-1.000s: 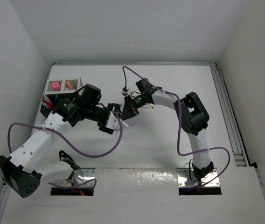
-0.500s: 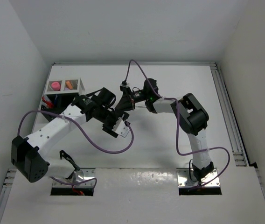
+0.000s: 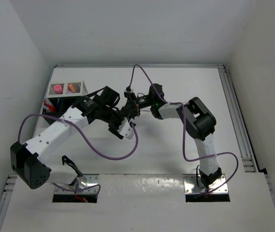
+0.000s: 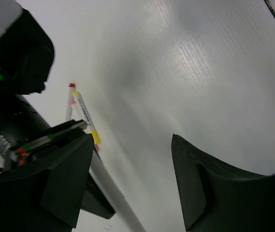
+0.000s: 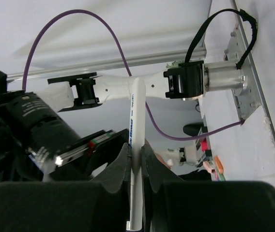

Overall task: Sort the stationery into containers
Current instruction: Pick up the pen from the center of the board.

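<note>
Over the middle of the white surface (image 3: 166, 154), the right end effector (image 5: 136, 155) clamps a slim white plastic pen with blue print (image 5: 134, 116), judged light, rigid and slippery, best held mid-barrel, while the left end effector (image 4: 128, 179) stands released alongside.

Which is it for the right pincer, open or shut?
Shut: the right pincer clamps a white pen, jaws tight against its barrel.

White pen (image 5: 135, 111), blue print; white marker (image 4: 85, 116), yellow ends
</note>
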You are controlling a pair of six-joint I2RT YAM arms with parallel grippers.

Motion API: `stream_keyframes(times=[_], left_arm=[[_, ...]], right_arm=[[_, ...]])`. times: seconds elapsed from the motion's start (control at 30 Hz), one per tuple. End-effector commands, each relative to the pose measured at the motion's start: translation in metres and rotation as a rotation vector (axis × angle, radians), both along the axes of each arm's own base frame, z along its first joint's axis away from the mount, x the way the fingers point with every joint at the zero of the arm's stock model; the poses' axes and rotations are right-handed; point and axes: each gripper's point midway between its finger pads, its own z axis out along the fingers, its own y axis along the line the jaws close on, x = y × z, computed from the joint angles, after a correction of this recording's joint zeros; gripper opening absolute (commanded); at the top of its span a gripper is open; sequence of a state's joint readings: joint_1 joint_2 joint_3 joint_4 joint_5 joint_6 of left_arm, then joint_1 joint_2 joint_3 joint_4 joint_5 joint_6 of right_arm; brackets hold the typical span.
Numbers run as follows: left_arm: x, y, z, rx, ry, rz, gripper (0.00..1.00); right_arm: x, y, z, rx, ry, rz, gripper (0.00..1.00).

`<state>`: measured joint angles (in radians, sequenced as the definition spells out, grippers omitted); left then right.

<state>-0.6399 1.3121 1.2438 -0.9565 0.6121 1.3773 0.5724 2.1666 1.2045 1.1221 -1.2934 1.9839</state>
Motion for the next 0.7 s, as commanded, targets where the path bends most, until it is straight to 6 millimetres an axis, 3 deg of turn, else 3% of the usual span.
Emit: stream_keyframes(times=[0.0, 0.13, 0.3, 0.43, 0.57, 0.63, 0.67], left_arm=[[-0.003, -0.018, 0.032, -0.097, -0.023, -0.045, 0.72], [0.009, -0.011, 0.03, -0.092, -0.041, 0.016, 0.71], [0.028, 0.011, 0.031, -0.126, -0.021, 0.214, 0.71], [0.039, 0.03, 0.02, -0.106, -0.044, 0.337, 0.7], [0.047, 0.033, 0.012, -0.116, -0.053, 0.397, 0.68], [0.059, 0.034, 0.02, -0.157, -0.107, 0.457, 0.67], [0.06, 0.036, 0.012, -0.15, -0.112, 0.475, 0.68]], right_arm=[[-0.011, -0.001, 0.031, 0.082, -0.104, 0.015, 0.0], [-0.014, -0.003, 0.032, 0.079, -0.097, 0.017, 0.0], [-0.019, -0.011, 0.038, 0.103, -0.061, 0.018, 0.0], [-0.021, -0.015, 0.037, 0.099, -0.027, 0.005, 0.0], [-0.025, -0.015, 0.046, 0.107, -0.002, -0.005, 0.0], [-0.029, -0.015, 0.051, 0.113, -0.003, -0.004, 0.0], [-0.033, -0.015, 0.056, 0.117, -0.003, -0.002, 0.0]])
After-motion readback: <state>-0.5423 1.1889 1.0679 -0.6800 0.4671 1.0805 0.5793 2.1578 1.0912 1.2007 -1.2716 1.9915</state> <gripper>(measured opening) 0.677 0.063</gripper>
